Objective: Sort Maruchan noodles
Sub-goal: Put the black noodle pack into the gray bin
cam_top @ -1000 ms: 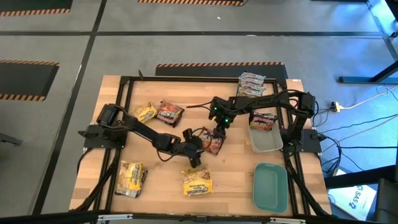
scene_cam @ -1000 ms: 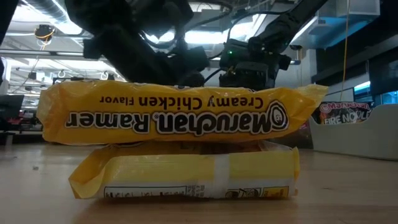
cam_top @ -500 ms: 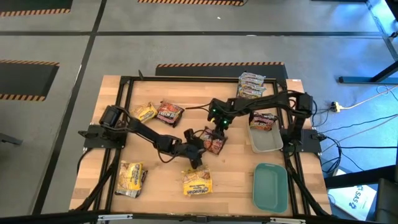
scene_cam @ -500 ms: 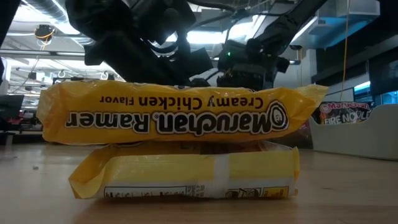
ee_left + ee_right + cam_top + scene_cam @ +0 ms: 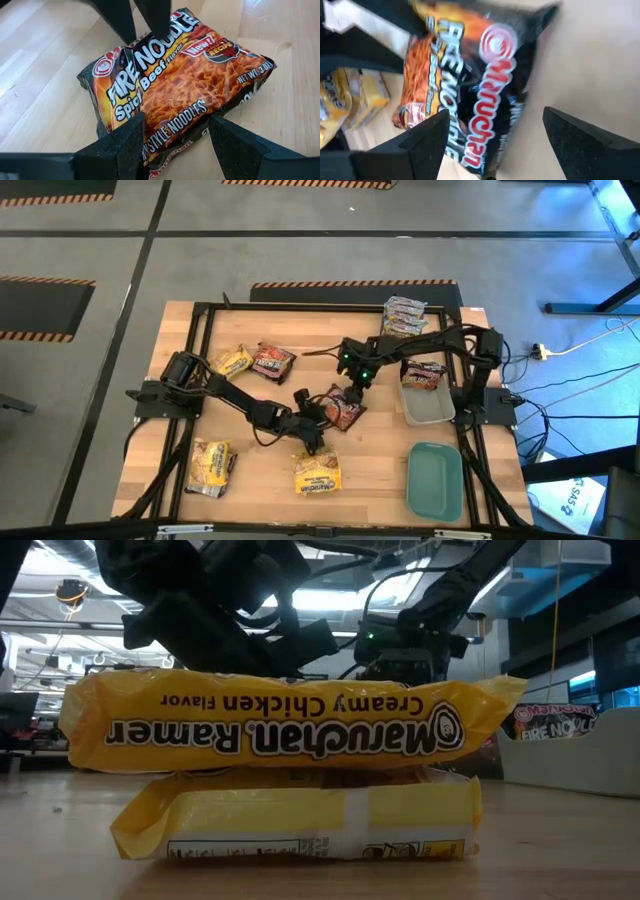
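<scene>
A dark "Fire Noodle" Maruchan packet lies flat at the table's middle. My left gripper is open, and its fingers stand over the packet's near end. My right gripper is open above the packet's far end, pointing down. Two yellow packets are stacked near the near edge. Other packets are the yellow ones, a dark one and the silvery-pink ones. My left gripper's open fingers overlap the dark packet's near end from above, and I cannot tell whether they touch it. My right gripper's fingers come down at the packet's far corner. Whether they touch it cannot be told either.
A clear tray at the table's right holds one dark packet. A teal tray stands near the right near corner. A black frame runs round the table. Bare wood shows between the packets.
Both grippers have stayed at the dark packet in the table's middle. The left wrist has shifted slightly toward the near edge, and the right gripper has shifted a little above the packet.
</scene>
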